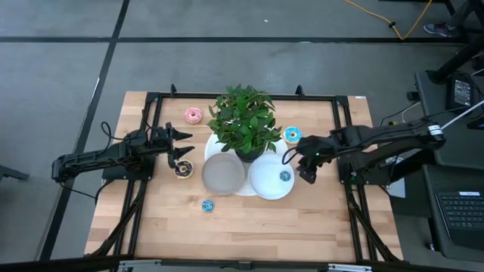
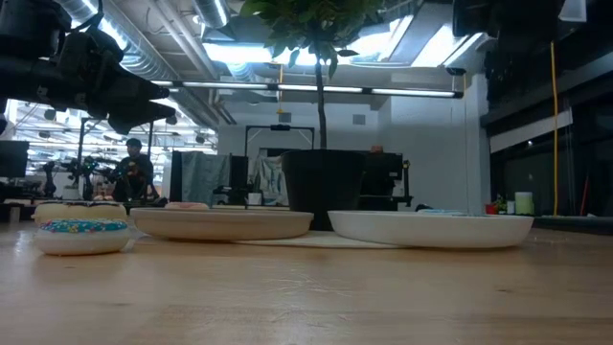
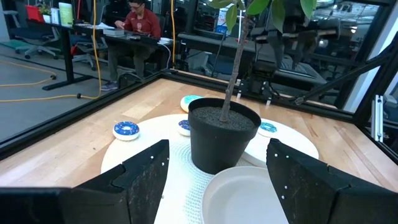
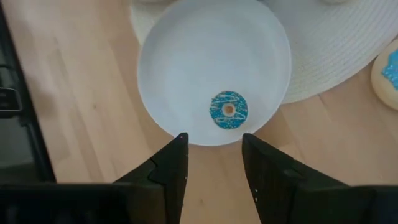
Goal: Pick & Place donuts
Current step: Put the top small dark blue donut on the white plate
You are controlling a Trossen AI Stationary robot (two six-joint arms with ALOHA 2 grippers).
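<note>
wood table (image 1: pixel 249 219) — grey floor (image 1: pixel 60 68) around

A pale, light-brown wooden table (image 1: pixel 249 219) with a visible plank grain is framed by black rails, and at its centre a plant (image 1: pixel 243 121) with deep green leaves is set in a matt black pot (image 3: pixel 222 134). Beneath the pot a white woven mat (image 4: pixel 348 56) is spread. In front of the pot, a grey plate (image 1: pixel 223 174) is paired with a plain white plate (image 4: pixel 186 68), on which a small donut (image 4: pixel 229 110) is iced bright blue with pale speckles and a tan centre. Behind and to the left of the pot a pink donut (image 1: pixel 193 115) is seen; to its right, a cream-rimmed blue donut (image 1: pixel 292 134).
</note>
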